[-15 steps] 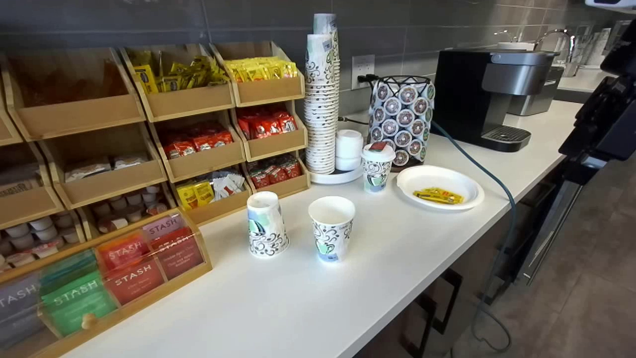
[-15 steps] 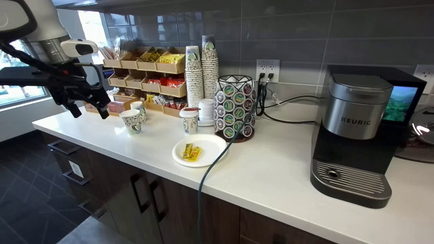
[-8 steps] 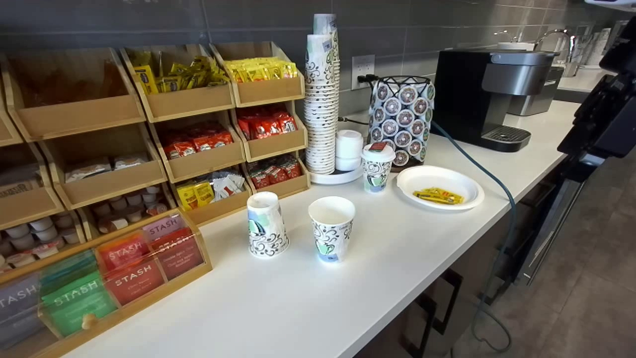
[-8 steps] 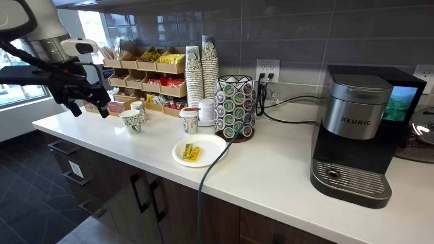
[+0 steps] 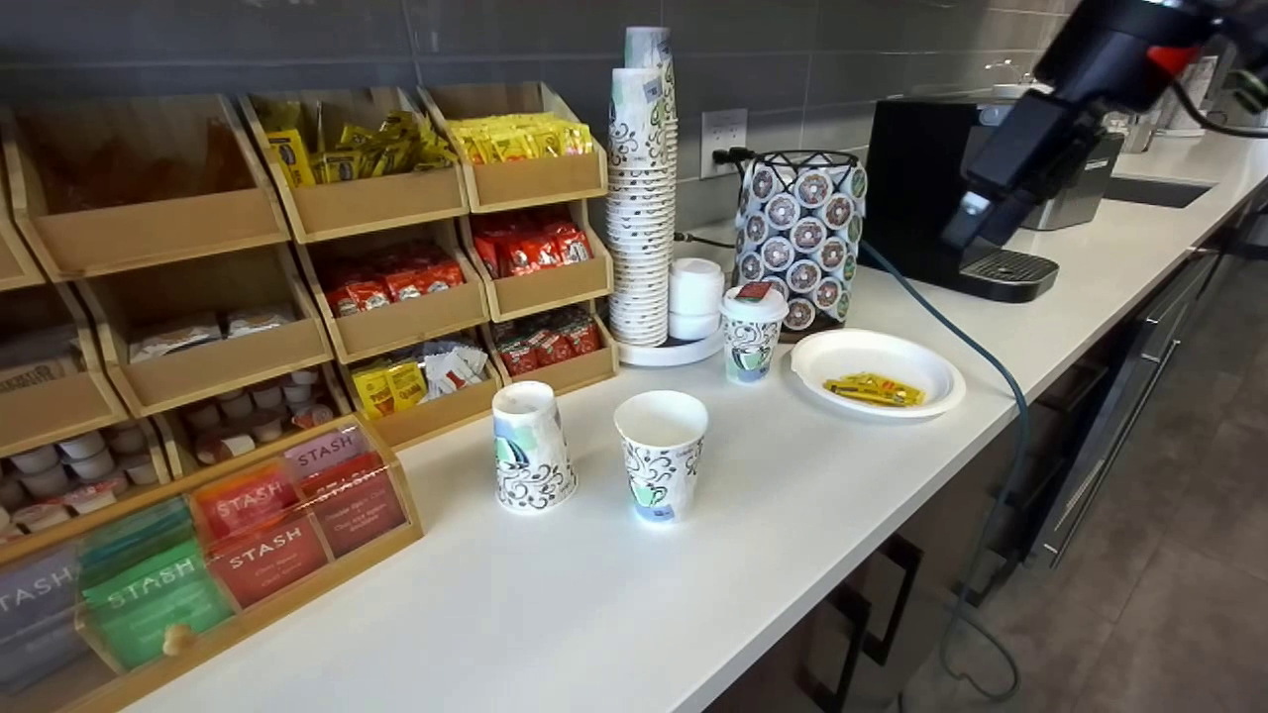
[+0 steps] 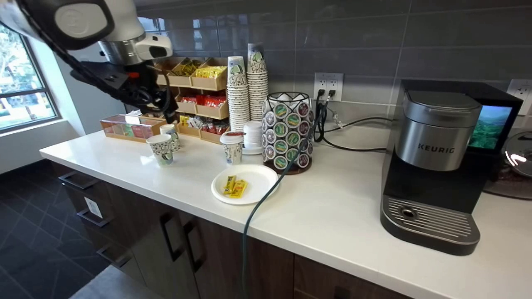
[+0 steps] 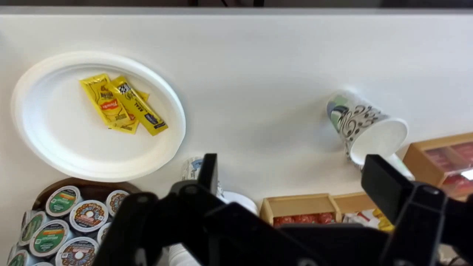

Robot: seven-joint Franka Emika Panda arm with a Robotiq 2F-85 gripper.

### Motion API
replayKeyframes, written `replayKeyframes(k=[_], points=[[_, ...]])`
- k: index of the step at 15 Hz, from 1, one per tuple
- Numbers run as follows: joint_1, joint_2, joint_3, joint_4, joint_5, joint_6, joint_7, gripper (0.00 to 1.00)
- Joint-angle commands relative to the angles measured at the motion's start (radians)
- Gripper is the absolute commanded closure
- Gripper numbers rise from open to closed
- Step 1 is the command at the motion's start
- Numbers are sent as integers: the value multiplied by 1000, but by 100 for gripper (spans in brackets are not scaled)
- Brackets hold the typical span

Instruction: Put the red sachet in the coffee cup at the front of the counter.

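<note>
The red sachet lies flat on the white lid of a lidded paper cup; it shows in both exterior views [image 5: 755,291] [image 6: 235,133]. The upright open coffee cup [image 5: 662,460] stands nearer the counter's front edge, and also shows in an exterior view [image 6: 161,150] and the wrist view [image 7: 364,122]. My gripper [image 7: 292,160] is open and empty above the counter, its fingers wide apart. In the wrist view the lidded cup [image 7: 191,168] is mostly hidden behind one finger, and the sachet is hidden. The gripper also shows in both exterior views [image 5: 963,220] [image 6: 168,114].
An upside-down cup [image 5: 533,451] stands beside the open cup. A white plate [image 5: 812,349] with yellow packets, a pod rack [image 5: 800,238] and tall cup stacks [image 5: 639,228] stand near the lidded cup. Wooden bins [image 5: 550,272] line the wall. A cable [image 5: 951,322] crosses the counter.
The arm has swung in over the counter and turned; in an exterior view it moved right, toward the bins and cups. Cups, sachet and plate have not moved.
</note>
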Motion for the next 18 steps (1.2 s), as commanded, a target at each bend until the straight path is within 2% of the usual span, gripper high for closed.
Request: replayKeyframes(k=[1,4,6,7,8,10,15,18], points=[[32,249,-75,179,185,103,-70,0],[21,394,-98,285,374,178,-190,0],[-7,473,-79,342,512,247,-280,0],[12,507,-100,367,563,268,-294,0],[4,426,-86,298,468,242,-242,0],[4,485,-92,343,523,259,-272,0],[4,504,-93,366,533,259,-273,0],[-10,562,-91,419,628,234,-301,0]])
